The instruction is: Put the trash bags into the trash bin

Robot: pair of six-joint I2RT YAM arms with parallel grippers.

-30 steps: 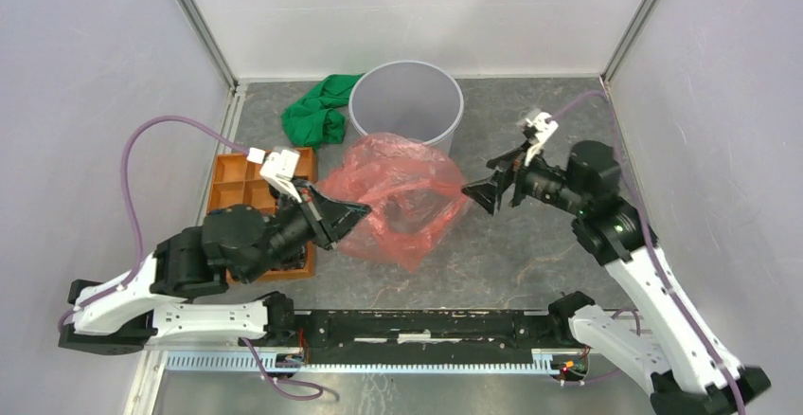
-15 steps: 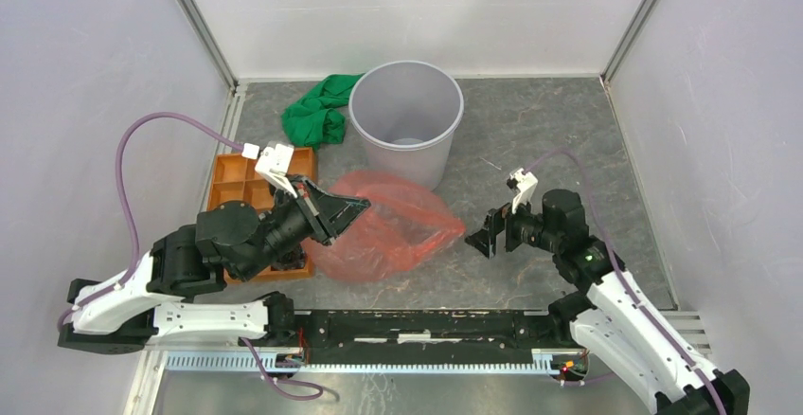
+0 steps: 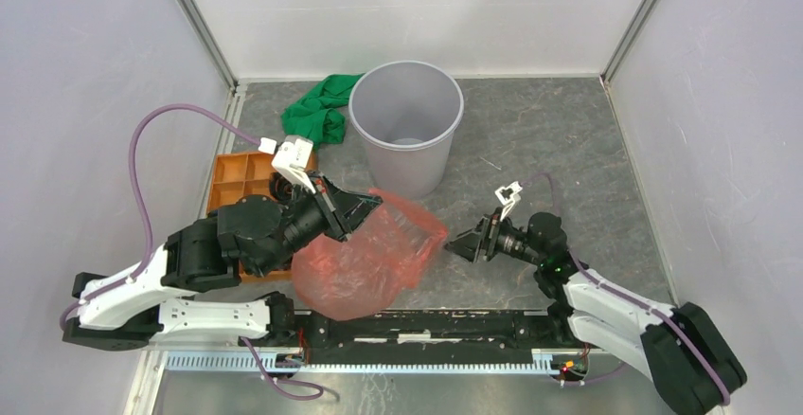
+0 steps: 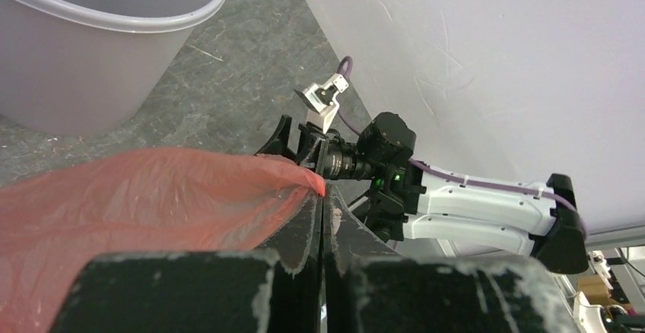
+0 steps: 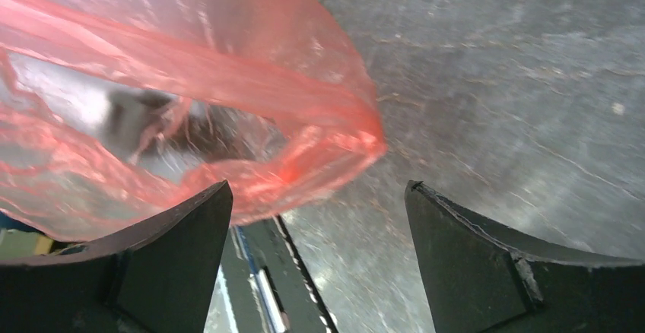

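Note:
The red translucent trash bag hangs crumpled in front of the arms' base rail, held at its edge by my left gripper, which is shut on it; the pinched edge shows in the left wrist view. The light-grey trash bin stands upright at the back middle, empty, behind the bag; its wall shows in the left wrist view. My right gripper is open and empty, low over the floor just right of the bag, pointing left at it. The bag's open mouth fills the upper left of the right wrist view, just beyond the fingertips.
A green cloth lies left of the bin. An orange compartment tray sits by the left wall, partly under my left arm. The black base rail runs along the near edge. Pale walls close in the back, left and right sides.
My left gripper has barely moved. My right arm has dropped low and drawn back toward its base, gripper still open, pointing at the bag.

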